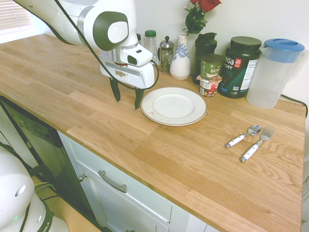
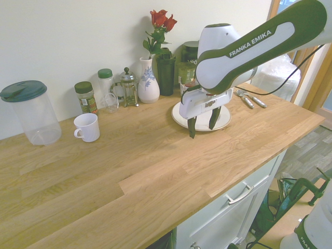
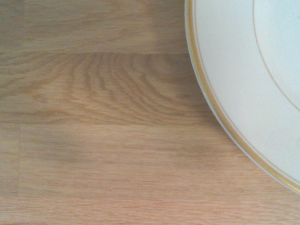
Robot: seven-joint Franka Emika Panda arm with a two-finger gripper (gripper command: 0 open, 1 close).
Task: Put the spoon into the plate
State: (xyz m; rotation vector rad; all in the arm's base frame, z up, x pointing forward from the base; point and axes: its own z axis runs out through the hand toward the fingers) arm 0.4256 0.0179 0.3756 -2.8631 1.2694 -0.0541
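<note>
The round white plate point(image 1: 174, 106) lies on the wooden counter, and its gold-lined rim fills one corner of the wrist view point(image 3: 243, 93). The spoon point(image 1: 243, 136), with a shiny bowl and white handle, lies on the counter well to the right of the plate, beside a white-handled fork point(image 1: 257, 144). In the second exterior view the spoon point(image 2: 243, 97) shows only partly behind the arm. My gripper point(image 1: 127, 98) hangs open just left of the plate, above bare wood, with nothing between its dark fingers point(image 2: 202, 123).
Along the wall stand a blue-lidded pitcher point(image 1: 275, 72), a dark supplement tub point(image 1: 239, 66), small jars point(image 1: 210, 73), a vase with roses point(image 1: 181, 55) and a French press point(image 1: 166, 54). A white mug point(image 2: 87, 127) and a second pitcher point(image 2: 32, 112) stand further along the counter.
</note>
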